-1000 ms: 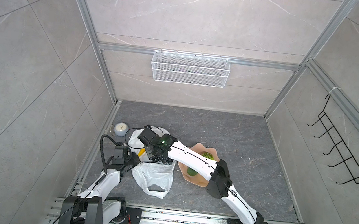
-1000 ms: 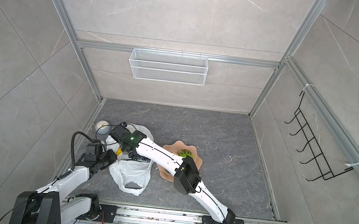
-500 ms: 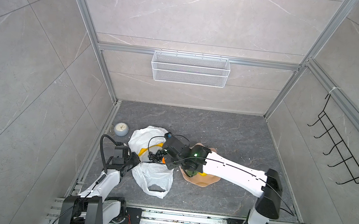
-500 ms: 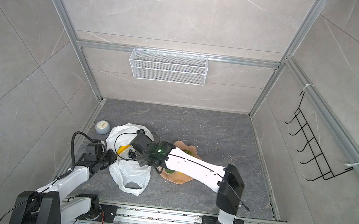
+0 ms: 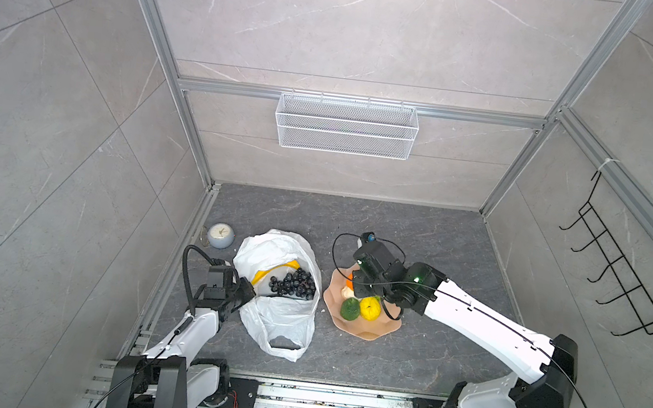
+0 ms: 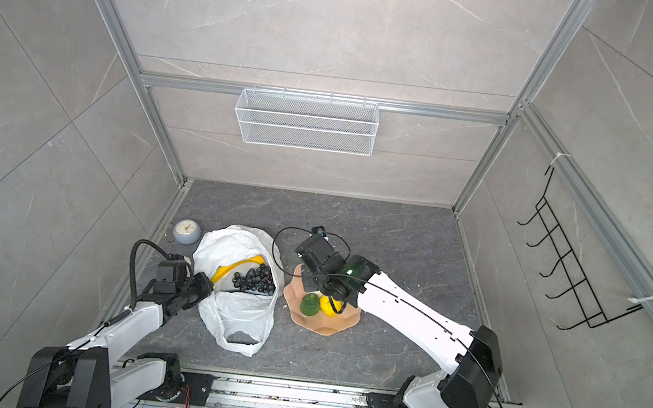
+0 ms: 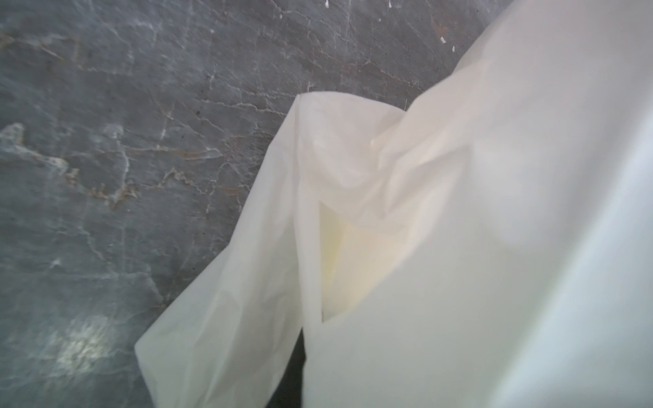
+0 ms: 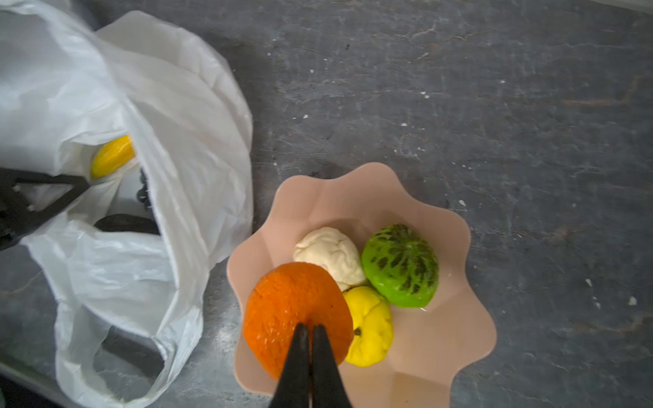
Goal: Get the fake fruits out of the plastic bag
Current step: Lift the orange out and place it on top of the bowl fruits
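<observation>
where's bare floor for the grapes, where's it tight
Free: floor between plate and right wall; floor behind bag and plate, up to back wall. Tight: bag-plate gap; clock corner by left gripper; plate, where right gripper holds orange among four fruits.

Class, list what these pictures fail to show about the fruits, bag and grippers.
- Fingers of the left gripper: left wrist view, plastic bag covers them.
- Banana: right wrist view, mostly behind bag folds.
- Where the right gripper pinches the orange: right wrist view, under its fingertips.
- Cream fruit: both top views, mostly under the right gripper.
- Clock hands: both top views, too small.
</observation>
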Robot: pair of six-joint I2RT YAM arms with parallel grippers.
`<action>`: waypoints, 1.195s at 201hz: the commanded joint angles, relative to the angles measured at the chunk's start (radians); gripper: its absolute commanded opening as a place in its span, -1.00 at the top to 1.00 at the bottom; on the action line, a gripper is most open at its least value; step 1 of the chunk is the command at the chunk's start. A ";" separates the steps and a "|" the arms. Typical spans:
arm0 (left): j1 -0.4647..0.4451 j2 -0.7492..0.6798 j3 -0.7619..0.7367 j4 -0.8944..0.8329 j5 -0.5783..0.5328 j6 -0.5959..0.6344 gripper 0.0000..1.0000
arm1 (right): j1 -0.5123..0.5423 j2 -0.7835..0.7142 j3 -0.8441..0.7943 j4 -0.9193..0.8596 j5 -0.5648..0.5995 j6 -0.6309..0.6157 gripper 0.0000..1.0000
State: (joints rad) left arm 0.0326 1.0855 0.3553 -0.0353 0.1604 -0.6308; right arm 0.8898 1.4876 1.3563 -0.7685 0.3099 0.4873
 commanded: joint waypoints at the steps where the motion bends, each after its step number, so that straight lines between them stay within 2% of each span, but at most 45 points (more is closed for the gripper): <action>1: -0.005 -0.011 0.024 0.023 0.002 0.027 0.76 | -0.063 0.073 0.040 -0.020 0.018 -0.048 1.00; 30: -0.005 -0.015 0.022 0.021 0.005 0.028 0.76 | -0.129 0.204 0.141 -0.041 0.004 -0.076 1.00; 85: -0.005 -0.012 0.022 0.022 0.010 0.028 0.76 | -0.163 0.378 0.269 -0.078 0.008 -0.095 1.00; 145: -0.005 -0.007 0.024 0.023 0.010 0.027 0.76 | -0.163 0.466 0.293 -0.110 0.024 -0.087 0.99; 184: -0.005 -0.007 0.023 0.023 0.010 0.027 0.76 | -0.163 0.479 0.283 -0.105 0.024 -0.088 0.83; 240: -0.004 -0.023 0.020 0.023 0.010 0.034 0.77 | -0.158 0.422 0.256 -0.091 0.034 -0.093 0.26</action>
State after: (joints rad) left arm 0.0326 1.0847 0.3553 -0.0353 0.1608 -0.6270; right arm 0.7288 1.9568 1.6176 -0.8482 0.3199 0.3985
